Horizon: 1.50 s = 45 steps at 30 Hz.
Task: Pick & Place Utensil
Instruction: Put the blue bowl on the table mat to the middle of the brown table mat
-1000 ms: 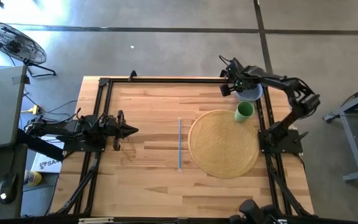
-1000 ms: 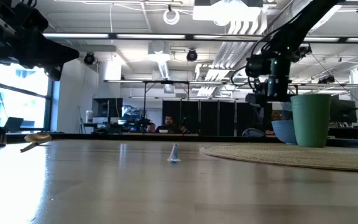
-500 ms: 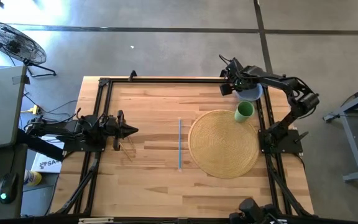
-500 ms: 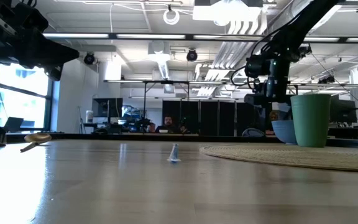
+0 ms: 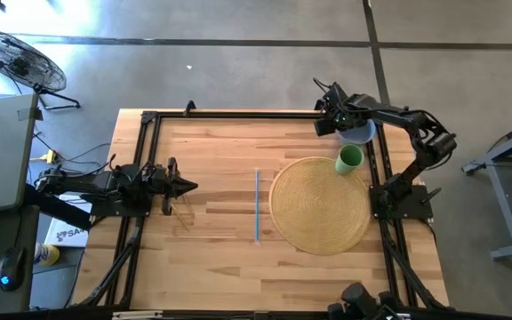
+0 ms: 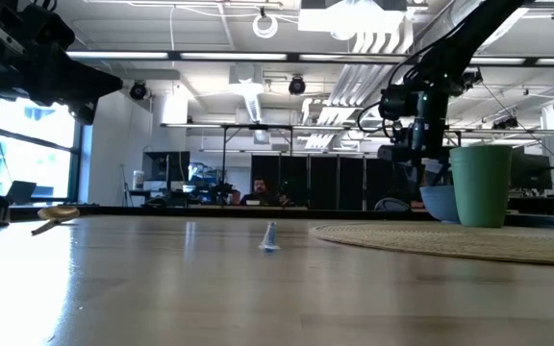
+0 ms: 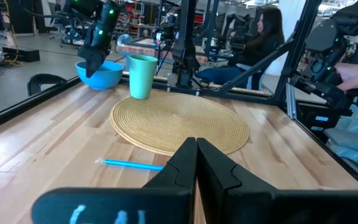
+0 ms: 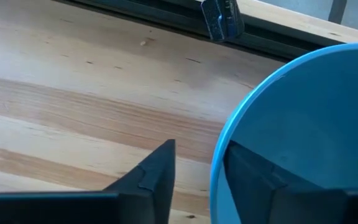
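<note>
The utensil, a thin blue stick, lies flat on the wooden table left of the round woven mat; it also shows in the left wrist view. My left gripper hovers shut at the table's left, its tips pointing toward the stick. My right gripper is at the far right, at a blue bowl. It is open, with one finger outside the bowl's rim and the other inside. My right gripper straddles the bowl's rim from above, on the side toward the table's left. A strip of table shows between the outer finger and the rim. The inner finger stands close against the bowl's wall; whether it touches, I cannot tell.
A green cup stands on the mat's far edge, right beside the bowl. A black metal frame runs around the table top. Bare wood lies between the stick and my left gripper. People sit in the room beyond the table.
</note>
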### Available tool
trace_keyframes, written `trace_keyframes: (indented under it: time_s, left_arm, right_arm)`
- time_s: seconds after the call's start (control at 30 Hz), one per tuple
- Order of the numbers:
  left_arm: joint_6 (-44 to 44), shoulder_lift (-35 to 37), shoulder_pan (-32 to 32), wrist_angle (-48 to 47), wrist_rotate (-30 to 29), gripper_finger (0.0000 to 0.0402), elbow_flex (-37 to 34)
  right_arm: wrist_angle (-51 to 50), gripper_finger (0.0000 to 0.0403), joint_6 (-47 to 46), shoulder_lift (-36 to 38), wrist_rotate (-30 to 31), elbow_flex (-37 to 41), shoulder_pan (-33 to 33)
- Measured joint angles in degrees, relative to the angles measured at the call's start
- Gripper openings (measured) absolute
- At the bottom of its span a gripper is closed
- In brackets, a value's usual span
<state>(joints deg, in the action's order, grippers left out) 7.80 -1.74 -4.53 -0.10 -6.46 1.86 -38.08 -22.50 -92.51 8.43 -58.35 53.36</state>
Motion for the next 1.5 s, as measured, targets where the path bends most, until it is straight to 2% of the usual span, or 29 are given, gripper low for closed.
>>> trace_keyframes:
  time_s: [0.8,1.27,1.5]
  left_arm:
    - [0.00,0.00,-0.01,0.00,0.00,0.0001,0.00]
    - [0.00,0.01,0.02,-0.01,-0.01,0.0001,0.01]
    - [0.00,0.01,0.01,0.01,0.00,0.0001,0.01]
  right_arm:
    - [0.32,0.0009,-1.53,0.00,1.56,0.00,0.00]
    - [-0.66,0.0006,-1.61,0.00,3.61,-0.07,-1.65]
    - [-6.03,0.0004,-1.53,0.01,5.45,-4.15,-3.56]
